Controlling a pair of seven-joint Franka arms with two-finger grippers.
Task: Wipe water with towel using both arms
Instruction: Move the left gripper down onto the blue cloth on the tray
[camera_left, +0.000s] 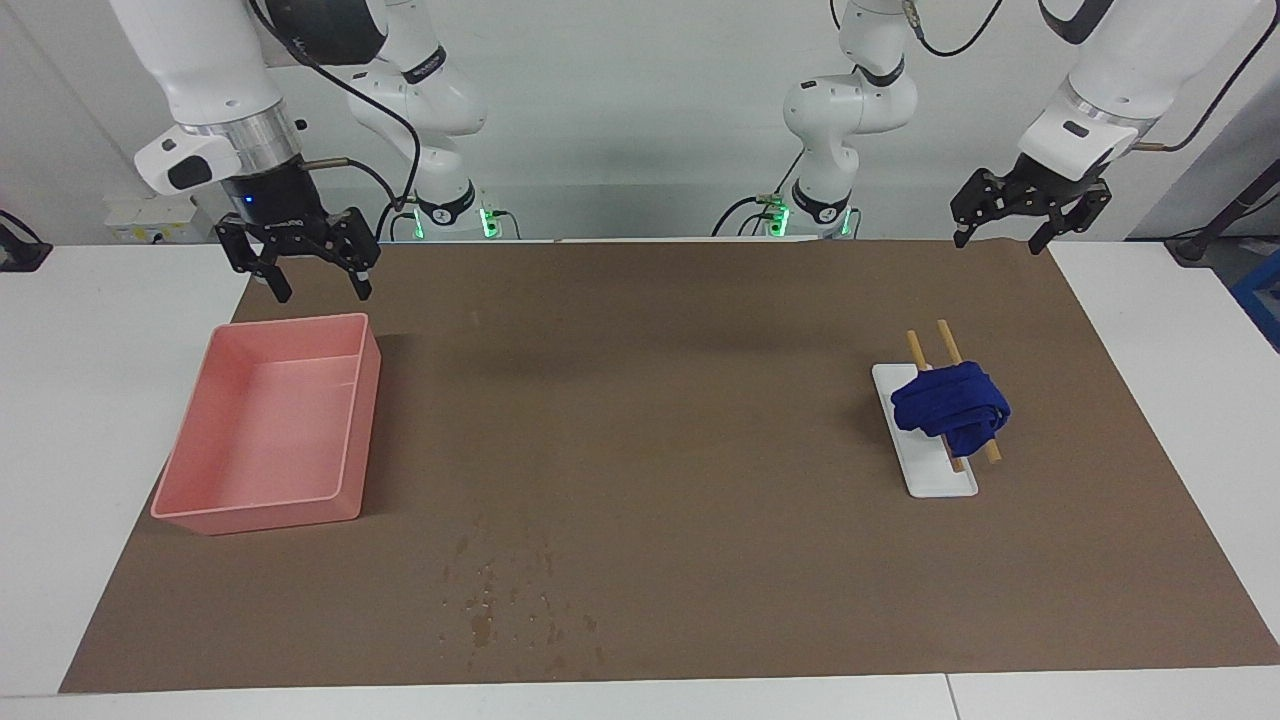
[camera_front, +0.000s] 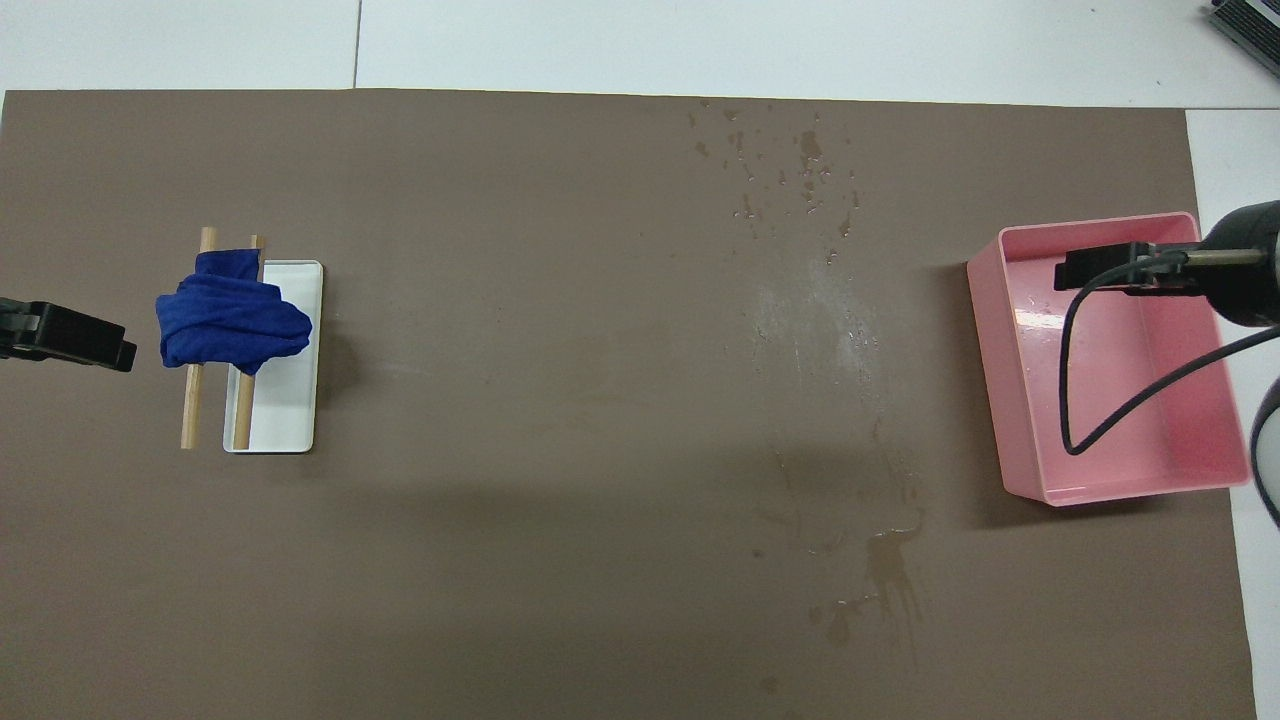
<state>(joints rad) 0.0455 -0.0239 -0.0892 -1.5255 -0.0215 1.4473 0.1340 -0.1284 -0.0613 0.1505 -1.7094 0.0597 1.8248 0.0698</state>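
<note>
Both arms are just hanging up in the air, neither one touching anything. The right gripper (camera_left: 313, 268) is tilting slightly with its fingers (camera_left: 281, 283) spread wide and nothing between them. The left gripper (camera_left: 1010, 222) is pointing almost straight down, fingers (camera_left: 1043, 238) also standing apart, nothing in them either.

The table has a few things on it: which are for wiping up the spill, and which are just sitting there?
For the job:
- water specks on the brown mat
- blue towel
- left tool and right tool, both open, raised

Just lying about:
- pink tray
- white rack, under the towel
</note>
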